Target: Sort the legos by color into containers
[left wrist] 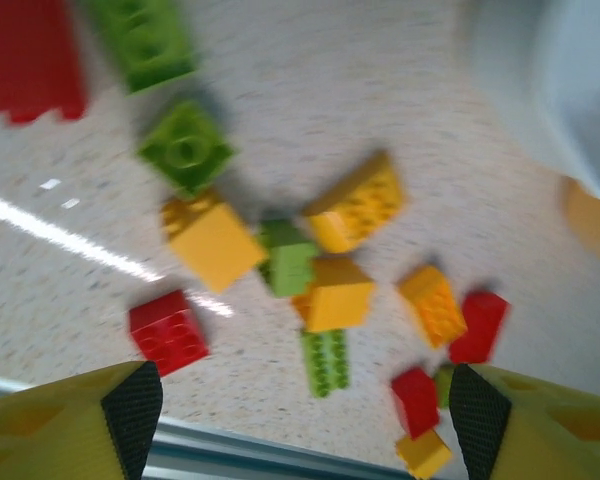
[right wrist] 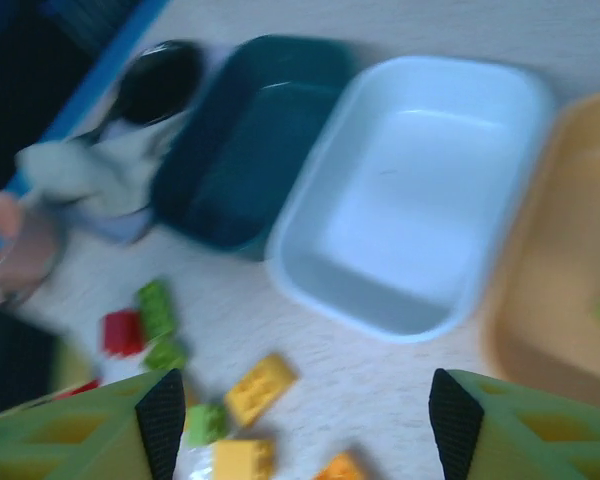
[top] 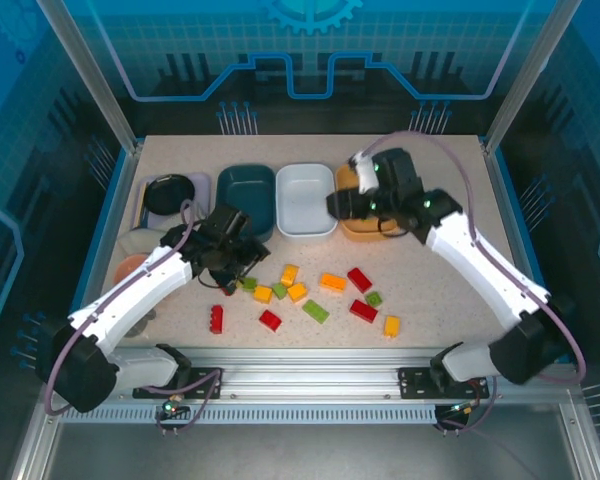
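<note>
Legos (top: 297, 292) loose on desk (top: 300, 340), near side, in front of trays; red, green, yellow, orange mixed. Teal tray (top: 246, 192) and white tray (top: 306, 198) side by side. Orange tray (right wrist: 550, 250) cut off by frame edge, blurred; green smudge inside, unidentifiable; from above mostly hidden under right arm. Left claw (left wrist: 305, 425) wide open, empty, over legos. Right claw (right wrist: 300, 430) wide open, empty, by white tray's right rim.

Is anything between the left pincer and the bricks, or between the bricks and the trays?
Nothing visible between the open left pincer and the bricks it faces; bare table leads to the teal tray and white tray. The right pincer hangs where that meets the orange tray and may crowd a drop there.
</note>
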Controlling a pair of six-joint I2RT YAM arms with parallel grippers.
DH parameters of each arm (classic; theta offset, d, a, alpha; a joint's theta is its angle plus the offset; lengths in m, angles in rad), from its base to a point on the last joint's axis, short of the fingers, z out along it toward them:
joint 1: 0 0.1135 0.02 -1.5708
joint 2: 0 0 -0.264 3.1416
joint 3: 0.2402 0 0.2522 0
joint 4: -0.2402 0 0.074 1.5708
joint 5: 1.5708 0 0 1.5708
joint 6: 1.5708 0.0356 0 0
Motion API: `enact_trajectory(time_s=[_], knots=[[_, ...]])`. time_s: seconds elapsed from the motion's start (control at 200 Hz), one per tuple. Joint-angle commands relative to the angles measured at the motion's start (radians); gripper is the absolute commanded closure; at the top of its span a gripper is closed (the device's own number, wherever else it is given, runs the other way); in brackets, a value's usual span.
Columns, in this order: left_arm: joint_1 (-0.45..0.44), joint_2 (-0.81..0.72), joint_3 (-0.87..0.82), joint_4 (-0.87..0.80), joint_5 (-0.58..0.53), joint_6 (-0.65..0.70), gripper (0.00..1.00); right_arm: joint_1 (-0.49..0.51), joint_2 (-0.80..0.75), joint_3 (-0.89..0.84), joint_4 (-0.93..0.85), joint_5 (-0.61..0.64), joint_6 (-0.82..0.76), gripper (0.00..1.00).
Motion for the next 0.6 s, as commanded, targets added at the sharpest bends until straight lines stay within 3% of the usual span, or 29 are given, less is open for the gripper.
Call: enact_trajectory(time_s=[0.0, 0.08, 0.17, 0.595], knots=[[0.008, 0.015, -0.059, 0.011, 0.025, -0.238, 0.21, 0.084, -0.068, -0.22, 0.167, -0.144, -0.047, 0.29], [0.007, 0.057, -0.094, 0.059, 0.054, -0.314, 0.21, 0.151, -0.155, -0.352, 0.289, -0.144, -0.042, 0.24], [0.005, 0.107, -0.122, 0.101, 0.077, -0.362, 0.21, 0.208, -0.189, -0.409, 0.283, -0.107, -0.04, 0.22], [-0.019, 0.284, -0.156, 0.288, 0.095, -0.426, 0.29, 0.239, -0.183, -0.436, 0.217, -0.096, -0.012, 0.23]])
